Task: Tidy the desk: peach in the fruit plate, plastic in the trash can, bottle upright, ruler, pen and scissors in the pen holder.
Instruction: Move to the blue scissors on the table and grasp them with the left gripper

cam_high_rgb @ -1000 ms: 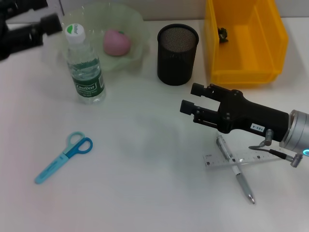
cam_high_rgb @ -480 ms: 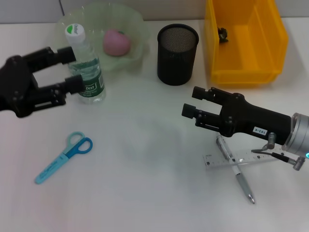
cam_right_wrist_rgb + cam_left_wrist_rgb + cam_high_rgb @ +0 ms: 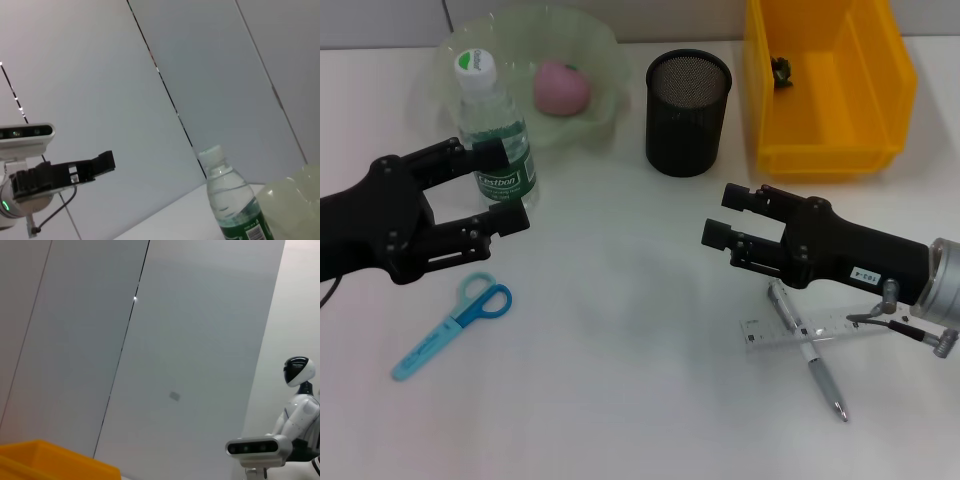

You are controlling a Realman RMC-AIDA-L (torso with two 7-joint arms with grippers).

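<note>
White desk (image 3: 620,400) holds blue-handled scissors (image 3: 450,326) below the left gripper (image 3: 498,185), fingers spread; right gripper (image 3: 725,217) likewise spread.

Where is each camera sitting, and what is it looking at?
Head view: up on the robot's head, looking down at the table; both hands show, left hand and right hand.
Left wrist view: on the left arm, facing the wall; none of its own arm shows.
Right wrist view: on the right arm, facing the bottle and the left hand.
Head and right wrist views share the bottle.
</note>
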